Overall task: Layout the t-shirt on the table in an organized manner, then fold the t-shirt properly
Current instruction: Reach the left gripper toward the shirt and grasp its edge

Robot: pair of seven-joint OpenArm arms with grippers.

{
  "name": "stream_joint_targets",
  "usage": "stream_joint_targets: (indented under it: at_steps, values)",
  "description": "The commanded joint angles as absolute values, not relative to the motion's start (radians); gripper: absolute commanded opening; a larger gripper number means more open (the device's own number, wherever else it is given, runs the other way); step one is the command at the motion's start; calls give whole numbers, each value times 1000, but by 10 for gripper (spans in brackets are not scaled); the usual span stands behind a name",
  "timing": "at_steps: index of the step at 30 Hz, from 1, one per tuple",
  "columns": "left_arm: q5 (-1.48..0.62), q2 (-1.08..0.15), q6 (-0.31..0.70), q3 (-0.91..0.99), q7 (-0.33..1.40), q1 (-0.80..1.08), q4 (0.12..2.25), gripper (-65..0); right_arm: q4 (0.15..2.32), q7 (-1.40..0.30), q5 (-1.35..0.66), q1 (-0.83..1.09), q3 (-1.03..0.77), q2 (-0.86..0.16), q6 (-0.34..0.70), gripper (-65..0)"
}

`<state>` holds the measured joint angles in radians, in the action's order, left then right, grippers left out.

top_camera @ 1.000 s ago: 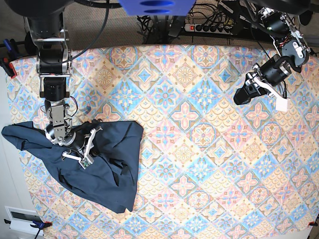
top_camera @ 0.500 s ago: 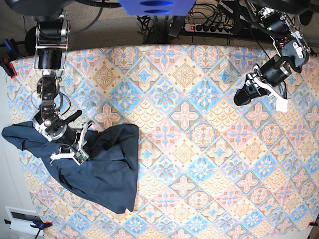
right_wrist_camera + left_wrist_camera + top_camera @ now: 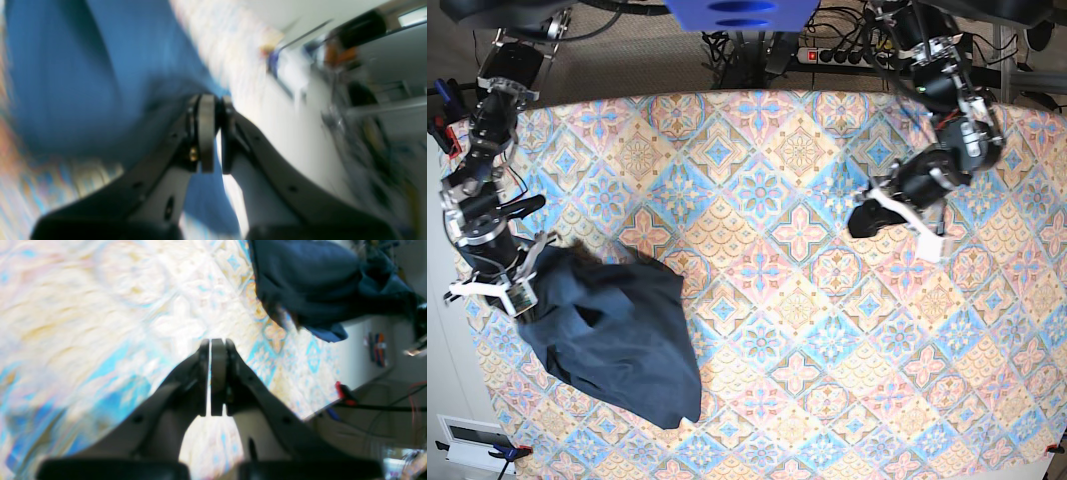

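The t-shirt [image 3: 622, 335] sits bunched in a dark heap near the left edge of the surface [image 3: 827, 330], closer to the near-left corner than to the far one, with a crumpled ridge along its top and a long flap running down toward the near edge. The right gripper [image 3: 515, 290] is right at the shirt's upper-left corner, at the surface's left edge, and in the right wrist view its two fingers [image 3: 206, 133] are drawn almost together with blue cloth filling the space behind and below them (the picture is too smeared to say whether fabric is actually pinched between them). Over on the other side, the left gripper [image 3: 863, 217] hangs above the patterned cloth on the right half of the surface, toward the far edge, well apart from the shirt. The left wrist view shows its fingers [image 3: 218, 373] pressed together with only a hairline slit between them and nothing in it. From that same camera the shirt shows as a dark lump at the top of the picture, lying on the floral tiles, with a red clamp [image 3: 343, 396] on the surface's edge below it.
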<state>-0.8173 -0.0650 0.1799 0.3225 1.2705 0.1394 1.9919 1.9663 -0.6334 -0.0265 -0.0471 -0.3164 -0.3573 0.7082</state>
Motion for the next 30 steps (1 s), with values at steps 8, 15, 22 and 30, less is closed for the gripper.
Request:
stream_joint_targets:
  at_steps: [8,15,22,30]
  values:
    - [-522,-64,177,-93,935,65,1750,-650,1988,-803,-395,-166,-647,-432,698,-648]
    - [-346,-36,176,-318,783,16,1600,-650,1983,-868,-550,-177,-723,-510,698,-648]
    - [-308,-13,176,-318,773,19,1601,-650,1986,-886,-854,-120,-685,-567,698,-648]
    - [-317,-65,176,-183,773,58,1633,-650,1988,-889,-921,-323,-421,-550,698,-648]
